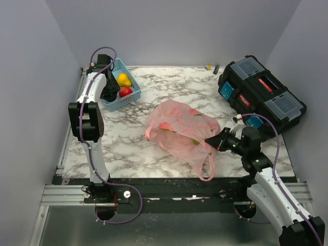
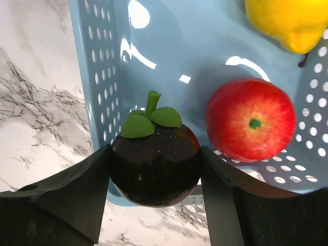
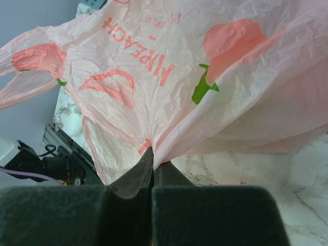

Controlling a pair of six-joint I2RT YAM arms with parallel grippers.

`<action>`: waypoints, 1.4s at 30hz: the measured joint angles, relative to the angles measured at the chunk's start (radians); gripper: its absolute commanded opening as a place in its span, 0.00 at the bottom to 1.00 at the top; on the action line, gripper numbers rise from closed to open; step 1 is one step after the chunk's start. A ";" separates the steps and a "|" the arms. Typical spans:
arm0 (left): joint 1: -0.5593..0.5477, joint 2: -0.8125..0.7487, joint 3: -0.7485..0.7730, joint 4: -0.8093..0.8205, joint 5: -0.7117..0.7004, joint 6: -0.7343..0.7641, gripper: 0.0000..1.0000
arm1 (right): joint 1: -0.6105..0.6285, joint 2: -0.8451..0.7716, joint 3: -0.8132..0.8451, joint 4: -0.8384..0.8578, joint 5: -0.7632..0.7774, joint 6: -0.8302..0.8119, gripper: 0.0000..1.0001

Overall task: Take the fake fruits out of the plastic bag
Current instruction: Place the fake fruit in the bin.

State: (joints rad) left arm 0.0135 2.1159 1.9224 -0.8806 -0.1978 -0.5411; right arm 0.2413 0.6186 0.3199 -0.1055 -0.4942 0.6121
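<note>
The pink plastic bag (image 1: 179, 130) lies crumpled mid-table, puffed up, with no contents showing. My right gripper (image 1: 210, 141) is shut on a pinch of the bag's film at its right side; the wrist view shows the bag (image 3: 169, 77) bunched between the closed fingers. My left gripper (image 1: 108, 92) is over the near edge of the light blue basket (image 1: 114, 100), shut on a dark mangosteen (image 2: 155, 164) with green leaves. A red apple (image 2: 250, 119) and a yellow pear-like fruit (image 2: 289, 20) lie in the basket (image 2: 164, 46); both also show from above, the apple (image 1: 125, 91) and the pear (image 1: 123, 79).
A black toolbox (image 1: 260, 92) stands at the back right, close behind my right arm. The bag's loop handle (image 1: 206, 169) trails toward the table's front edge. Small objects (image 1: 212, 67) lie at the far edge.
</note>
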 measured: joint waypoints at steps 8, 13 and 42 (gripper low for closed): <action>0.011 0.104 0.064 -0.067 0.008 0.003 0.54 | 0.000 0.000 0.000 0.000 -0.001 0.000 0.01; 0.013 0.133 0.069 -0.089 0.012 0.003 0.63 | 0.000 0.003 0.000 0.000 -0.001 0.000 0.01; -0.001 -0.252 -0.095 0.013 0.337 -0.064 0.91 | 0.000 0.016 0.000 0.000 -0.001 0.000 0.01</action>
State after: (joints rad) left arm 0.0128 1.8637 1.8275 -0.8673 0.1390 -0.6052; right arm 0.2413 0.6350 0.3195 -0.1051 -0.4950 0.6125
